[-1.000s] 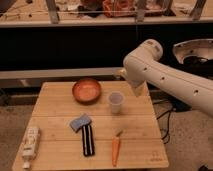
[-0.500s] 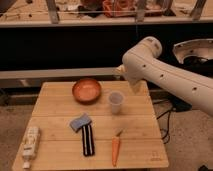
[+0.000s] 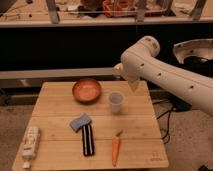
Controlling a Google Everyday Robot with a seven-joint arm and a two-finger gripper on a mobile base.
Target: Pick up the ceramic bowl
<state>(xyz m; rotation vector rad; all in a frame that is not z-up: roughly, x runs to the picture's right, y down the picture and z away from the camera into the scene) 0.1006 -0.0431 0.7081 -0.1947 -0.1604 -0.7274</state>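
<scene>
The ceramic bowl (image 3: 86, 90) is round, glossy and orange-brown. It stands upright on the far middle of the wooden table (image 3: 55, 107). A small translucent plastic cup (image 3: 116, 102) stands just to its right. My white arm (image 3: 165, 75) reaches in from the right above the table's far right corner. The gripper (image 3: 120, 70) is at the arm's left end, mostly hidden behind the arm. It is up above the table, to the right of the bowl and clear of it.
A blue sponge (image 3: 80, 121) and a black striped object (image 3: 88, 139) lie in the middle of the table. A carrot (image 3: 115, 149) lies at the front right and a white bottle (image 3: 31, 143) at the front left. A dark shelf unit stands behind.
The arm's end has shifted a little to the left, toward the bowl. The things on the table have not moved.
</scene>
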